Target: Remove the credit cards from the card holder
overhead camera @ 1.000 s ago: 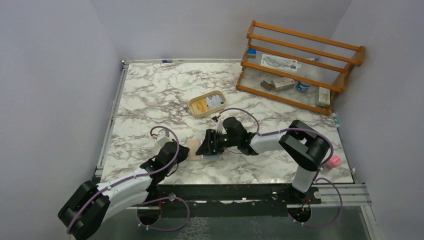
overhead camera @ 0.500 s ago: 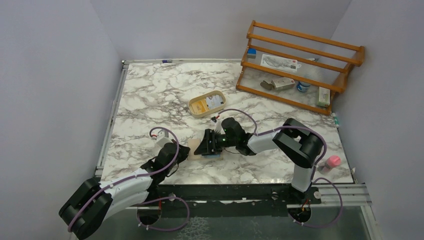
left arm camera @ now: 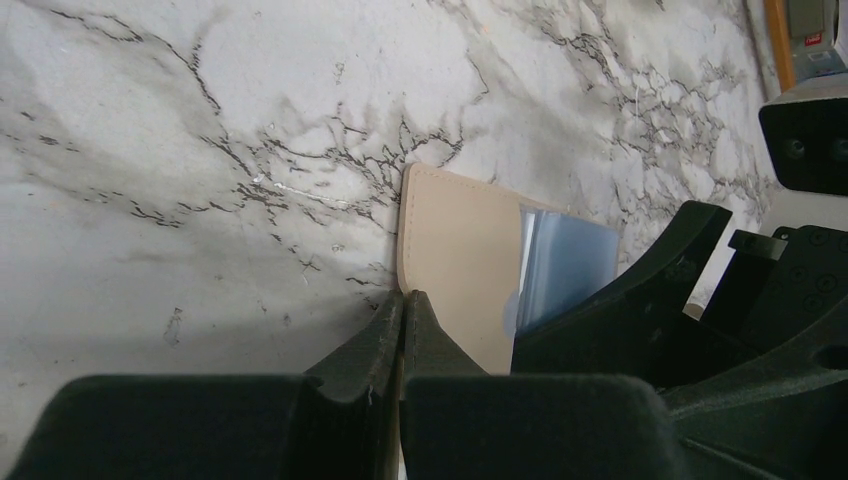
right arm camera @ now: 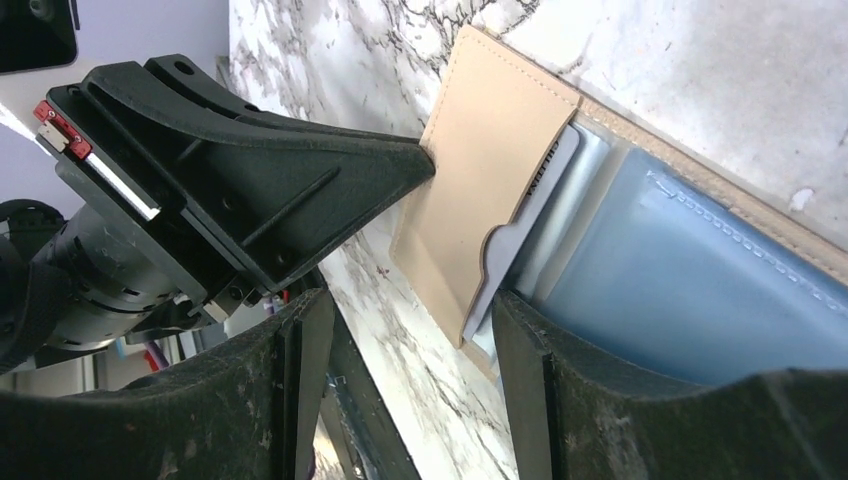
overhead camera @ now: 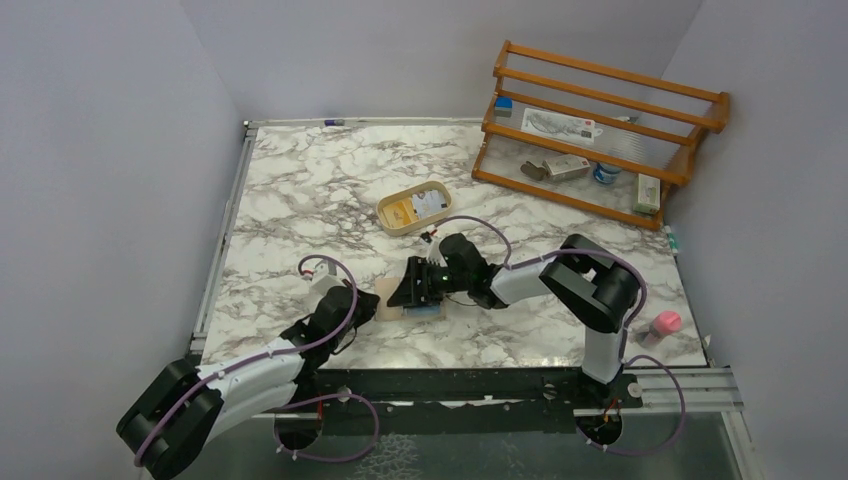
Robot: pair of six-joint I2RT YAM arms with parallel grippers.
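the right arm has edged slightly left; the small tan leather bifold card holder (right arm camera: 500, 170) has not shifted and lies open near the white marble table's (overhead camera: 300, 200) front edge. pale blue plastic credit cards (right arm camera: 530, 215) sit in its pocket. the left gripper (left arm camera: 403, 320), fingers shut, pins its edge. the right gripper (right arm camera: 410, 330), half open and empty, straddles a card corner. next, i judge: pinch that card and slide it out.

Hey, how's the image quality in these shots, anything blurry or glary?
Left wrist view: the left gripper is blurred up close, the card holder sharp, with a pale sheen on its blue panel. Right wrist view: the right gripper is soft up close too, the holder crisp. Top view: even light, faint shadows.
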